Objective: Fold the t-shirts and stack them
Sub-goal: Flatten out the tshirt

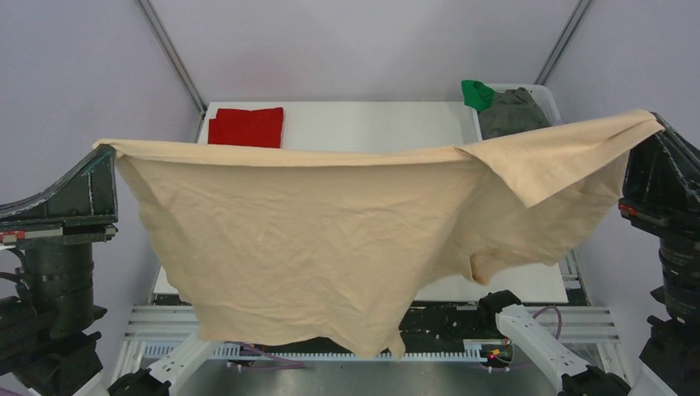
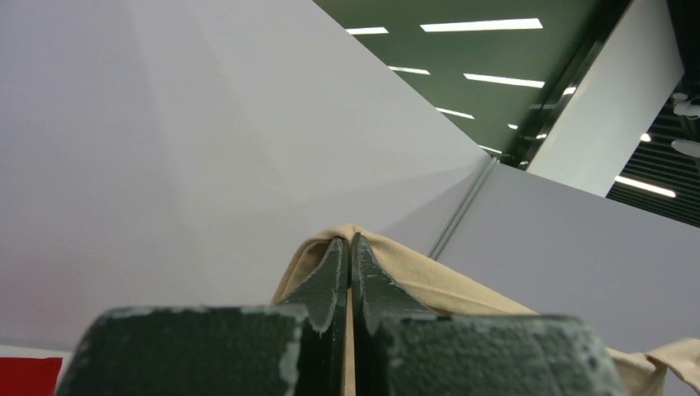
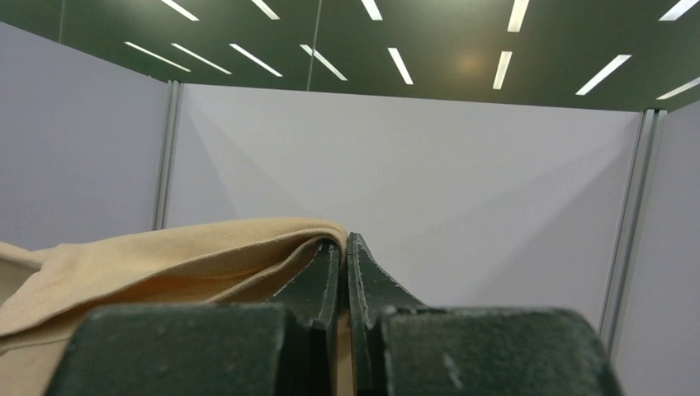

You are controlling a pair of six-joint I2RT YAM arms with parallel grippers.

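Note:
A beige t-shirt (image 1: 330,239) hangs spread in the air above the table, stretched between both grippers. My left gripper (image 1: 106,147) is shut on its left corner, the cloth (image 2: 429,276) pinched between the jaws (image 2: 348,247). My right gripper (image 1: 656,124) is shut on its right corner, the cloth (image 3: 165,260) draped left of the jaws (image 3: 342,243). A flap folds over near the right end. A red t-shirt (image 1: 246,126), folded to a rectangle, lies at the far left of the white table (image 1: 371,124). The beige shirt hides most of the table.
A bin (image 1: 545,95) at the far right holds a grey garment (image 1: 512,111) and a green one (image 1: 476,93). Grey booth walls stand on all sides. The arm bases (image 1: 528,330) sit at the near edge.

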